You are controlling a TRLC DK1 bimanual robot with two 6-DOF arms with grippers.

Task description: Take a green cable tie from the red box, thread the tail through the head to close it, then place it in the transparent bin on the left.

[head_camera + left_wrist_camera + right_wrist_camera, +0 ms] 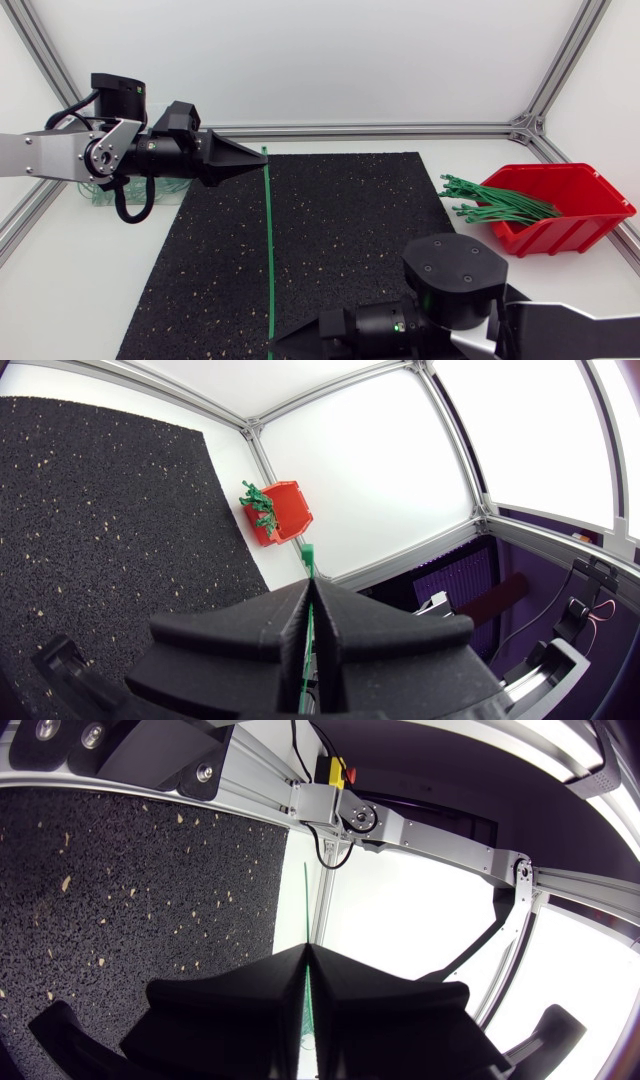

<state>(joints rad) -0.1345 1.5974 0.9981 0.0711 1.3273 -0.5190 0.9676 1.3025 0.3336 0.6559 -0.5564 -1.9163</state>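
Over the speckled black rubber mat (350, 220), our left gripper (262, 158) and right gripper (276, 347) clamp the thin green plastic cable tie (269, 250) by its ends; bending may pull one free.

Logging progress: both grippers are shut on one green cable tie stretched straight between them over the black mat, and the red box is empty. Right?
No. The head view shows the red box is not empty: a bundle of green ties lies in it. The rest holds: left gripper and right gripper are shut on one green cable tie stretched straight over the black mat.
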